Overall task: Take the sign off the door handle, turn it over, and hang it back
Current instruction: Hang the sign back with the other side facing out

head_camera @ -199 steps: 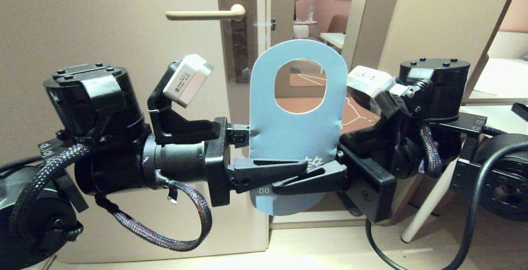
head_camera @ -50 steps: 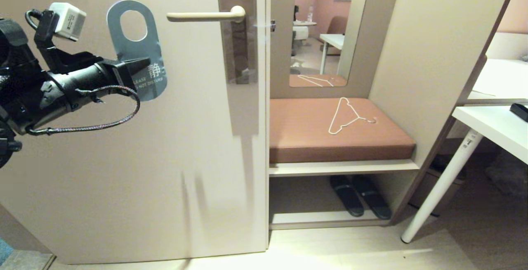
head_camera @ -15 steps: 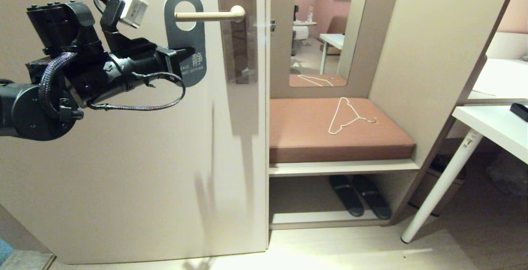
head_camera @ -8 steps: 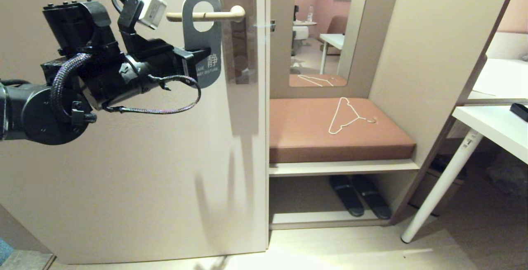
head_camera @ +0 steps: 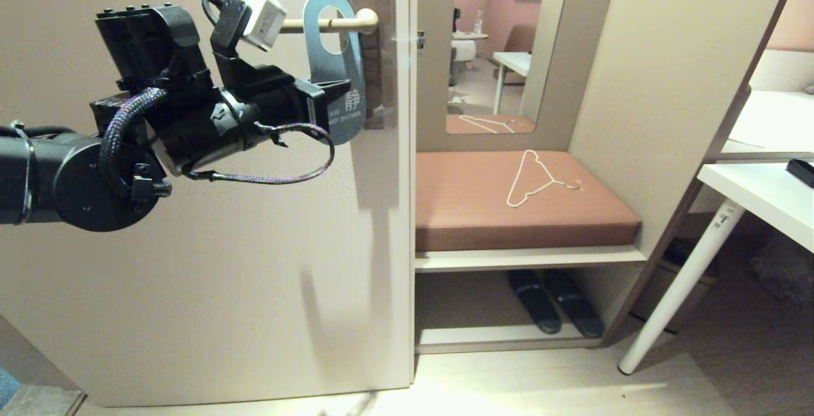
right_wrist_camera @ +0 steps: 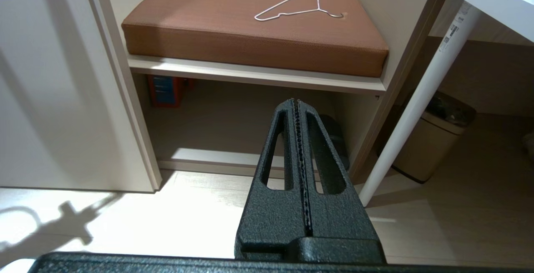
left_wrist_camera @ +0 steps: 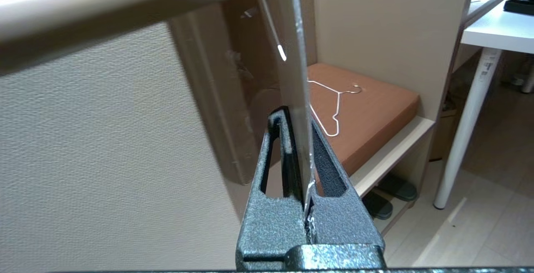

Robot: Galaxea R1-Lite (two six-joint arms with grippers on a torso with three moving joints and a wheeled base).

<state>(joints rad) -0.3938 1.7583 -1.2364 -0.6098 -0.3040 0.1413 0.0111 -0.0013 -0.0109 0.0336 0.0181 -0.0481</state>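
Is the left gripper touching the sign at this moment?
Touching. In the left wrist view the left gripper is shut on the edge-on sign, both fingers pressed against it; the head view shows the sign's hole around the door handle.

The sign (head_camera: 336, 66) is a flat blue-grey door hanger with rounded ends, white lettering low on its face and a round hole near its top. It hangs upright with that hole threaded over the door handle (head_camera: 331, 22), close to the handle's pivot end. The door handle is a slim beige lever, lying level against a tall glossy brown plate.
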